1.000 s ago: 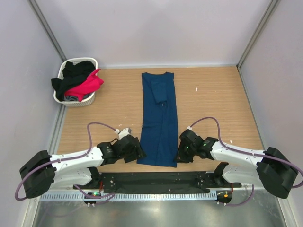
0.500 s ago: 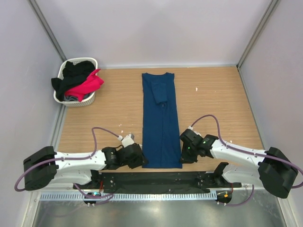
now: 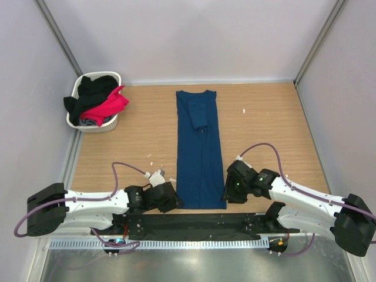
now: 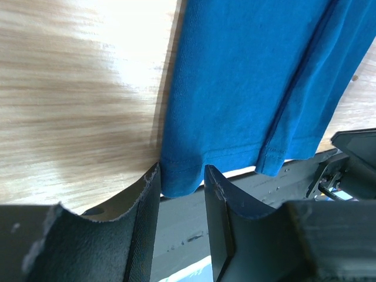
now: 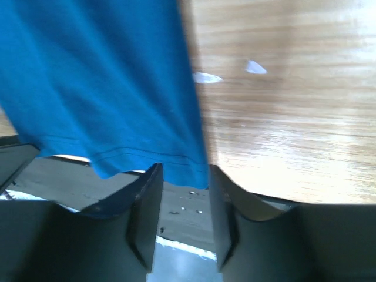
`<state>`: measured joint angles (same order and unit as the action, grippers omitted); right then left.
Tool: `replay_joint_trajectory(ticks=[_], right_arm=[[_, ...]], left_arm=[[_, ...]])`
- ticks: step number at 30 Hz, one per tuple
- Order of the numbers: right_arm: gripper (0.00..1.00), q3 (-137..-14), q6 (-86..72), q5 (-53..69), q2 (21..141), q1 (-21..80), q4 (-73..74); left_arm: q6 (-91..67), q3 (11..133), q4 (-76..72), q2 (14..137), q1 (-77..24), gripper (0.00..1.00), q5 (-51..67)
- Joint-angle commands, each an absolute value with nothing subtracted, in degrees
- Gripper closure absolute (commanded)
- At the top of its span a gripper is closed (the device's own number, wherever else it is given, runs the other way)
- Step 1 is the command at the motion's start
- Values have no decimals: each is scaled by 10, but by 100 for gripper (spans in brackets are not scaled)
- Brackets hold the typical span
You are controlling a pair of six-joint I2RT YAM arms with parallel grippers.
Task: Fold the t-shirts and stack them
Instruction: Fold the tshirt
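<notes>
The navy blue t-shirt point(image 3: 200, 147) lies flat as a long narrow strip down the middle of the table, collar at the far end. My left gripper point(image 3: 174, 200) is at its near left corner. In the left wrist view the gripper point(image 4: 181, 176) is open, and the hem of the shirt point(image 4: 247, 76) sits between the fingertips, unpinched. My right gripper point(image 3: 227, 194) is at the near right corner. In the right wrist view that gripper point(image 5: 185, 175) is also open, straddling the hem of the shirt point(image 5: 100, 76). The chest print is hidden.
A small white basket point(image 3: 75, 120) stands at the far left, holding a pink t-shirt point(image 3: 110, 104) and a black one point(image 3: 91, 88). A black mounting bar point(image 3: 194, 223) runs along the near table edge just below the shirt's hem. Grey walls enclose the table.
The shirt's near end, skewed a second ago, now lies straight and closer to the near edge. The left gripper has moved toward the near edge at its corner.
</notes>
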<state>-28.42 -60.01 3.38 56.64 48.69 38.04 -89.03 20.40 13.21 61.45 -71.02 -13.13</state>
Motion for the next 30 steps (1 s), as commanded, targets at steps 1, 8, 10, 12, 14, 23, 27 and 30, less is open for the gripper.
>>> replay_joint_trajectory(ticks=[1, 8, 10, 12, 14, 23, 27, 30], right_arm=[[60, -252, -629, 61, 550, 490, 355], [61, -212, -643, 70, 532, 490, 343], [63, -206, -649, 73, 533, 490, 326], [63, -201, -652, 75, 538, 490, 316], [64, -203, -650, 72, 545, 490, 311], [93, -196, -651, 58, 555, 490, 315], [99, -180, -664, 69, 551, 490, 312], [99, -185, -664, 66, 540, 490, 314]], left_arm=[[-899, 191, 169, 629, -720, 63, -147], [-904, 178, 212, 600, -720, 62, -162], [-908, 175, 218, 592, -721, 63, -164], [-909, 175, 219, 591, -720, 63, -164], [-908, 176, 218, 597, -720, 64, -164], [-901, 178, 194, 642, -720, 85, -165], [-901, 184, 177, 666, -721, 100, -155], [-901, 202, 195, 671, -720, 100, -147]])
